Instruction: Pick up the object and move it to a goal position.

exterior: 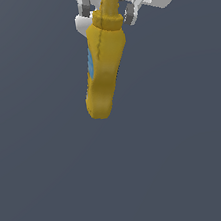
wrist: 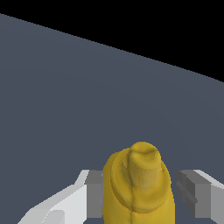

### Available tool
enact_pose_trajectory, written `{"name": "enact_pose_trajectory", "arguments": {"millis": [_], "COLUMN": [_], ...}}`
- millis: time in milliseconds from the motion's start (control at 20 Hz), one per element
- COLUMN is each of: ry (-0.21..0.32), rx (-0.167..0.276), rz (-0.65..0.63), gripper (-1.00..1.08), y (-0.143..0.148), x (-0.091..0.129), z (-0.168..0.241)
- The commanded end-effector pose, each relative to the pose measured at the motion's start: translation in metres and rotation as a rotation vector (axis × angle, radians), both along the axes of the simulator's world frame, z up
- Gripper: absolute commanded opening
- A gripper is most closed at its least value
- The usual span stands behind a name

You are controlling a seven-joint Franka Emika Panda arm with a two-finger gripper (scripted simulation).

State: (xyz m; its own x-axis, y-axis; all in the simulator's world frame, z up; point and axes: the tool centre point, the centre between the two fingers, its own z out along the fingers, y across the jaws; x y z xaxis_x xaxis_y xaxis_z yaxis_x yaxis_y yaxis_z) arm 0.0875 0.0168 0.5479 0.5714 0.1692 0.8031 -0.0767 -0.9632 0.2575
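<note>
The object point(exterior: 103, 68) is a mustard-yellow squeeze bottle with a narrow nozzle cap and a blue patch on one side. In the exterior view it stands, nozzle uppermost, under the white hand. My gripper point(exterior: 108, 10) is open around the object at its cap and shoulder, with a dark grey pad point(exterior: 86, 7) on each side. The wrist view looks down along the object point(wrist: 140, 183) onto its nozzle, between the grey pads point(wrist: 95, 192) of the gripper point(wrist: 140, 197). The bottle's lower end is hidden in that view. No goal marker shows.
A plain dark grey-blue floor point(exterior: 53, 182) fills both views. In the wrist view the floor point(wrist: 65, 96) ends at a slanted edge with black beyond it.
</note>
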Motion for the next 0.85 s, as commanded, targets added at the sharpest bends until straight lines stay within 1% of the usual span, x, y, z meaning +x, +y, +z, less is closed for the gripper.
{"name": "enact_pose_trajectory", "arguments": {"millis": [0,400,800], "ry": [-0.011,-0.011,-0.011], "rx": [0.001,0.001,0.001], "rz": [0.002,0.002,0.001], "gripper": [-1.0,-1.0,-1.0], "y": [0.001,0.003,0.003], "x": [0.008,0.031,0.038], "z": [0.014,0.034,0.04]}}
